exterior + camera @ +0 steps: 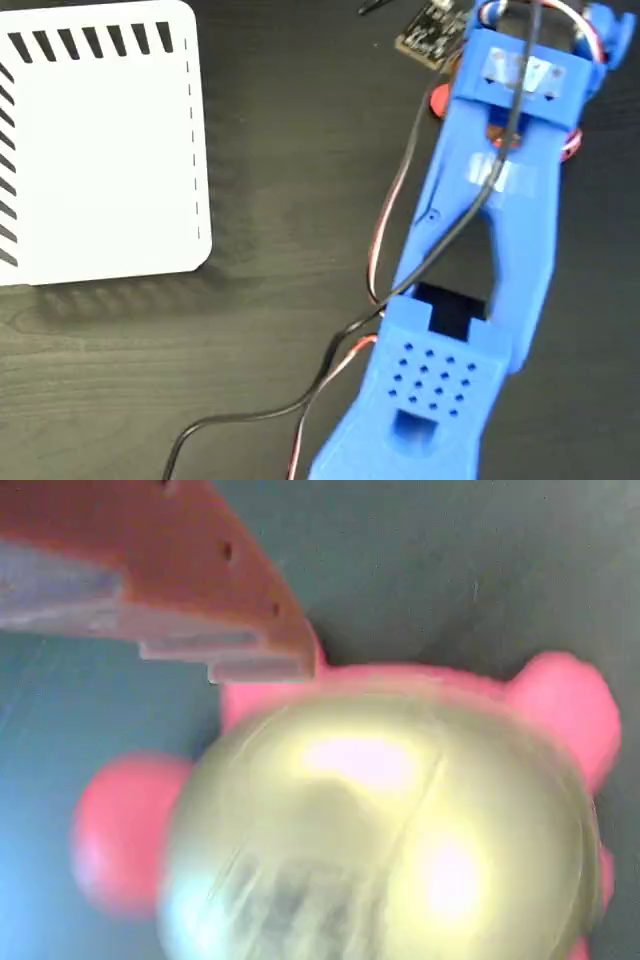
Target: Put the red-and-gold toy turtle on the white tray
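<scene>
Beside the tool's finger (200, 610), the red-and-gold toy turtle (380, 840) fills the wrist view.

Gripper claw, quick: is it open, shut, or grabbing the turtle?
Gripper: cannot be told. The wrist view shows only one orange finger close above the red-and-gold toy turtle; the other finger is out of view.

This looks like a hobby robotics bench or small lab. A dark wood-grain table (260, 200) carries a blue 3D-printed arm (480, 260) on the right, with loose black and red-and-white wires (385, 225) trailing over the surface. At the far edge a bare circuit board (432, 32) lies on the tabletop, and a white tray (100, 150) with cut-through slots sits far left.
</scene>
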`<control>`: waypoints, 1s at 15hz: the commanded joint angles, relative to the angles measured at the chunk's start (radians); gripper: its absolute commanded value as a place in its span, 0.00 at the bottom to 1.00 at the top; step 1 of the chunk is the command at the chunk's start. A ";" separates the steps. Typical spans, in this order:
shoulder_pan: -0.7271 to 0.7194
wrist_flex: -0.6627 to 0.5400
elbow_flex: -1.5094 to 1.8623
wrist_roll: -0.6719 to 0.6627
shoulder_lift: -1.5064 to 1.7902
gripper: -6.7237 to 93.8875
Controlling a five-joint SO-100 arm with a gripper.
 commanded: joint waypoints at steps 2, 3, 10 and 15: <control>-0.002 0.026 -0.091 0.026 0.015 0.65; -0.002 0.034 -0.107 0.040 0.002 0.71; -0.002 0.034 -0.172 0.057 -0.087 0.73; 0.003 0.034 -0.218 0.058 -0.138 0.73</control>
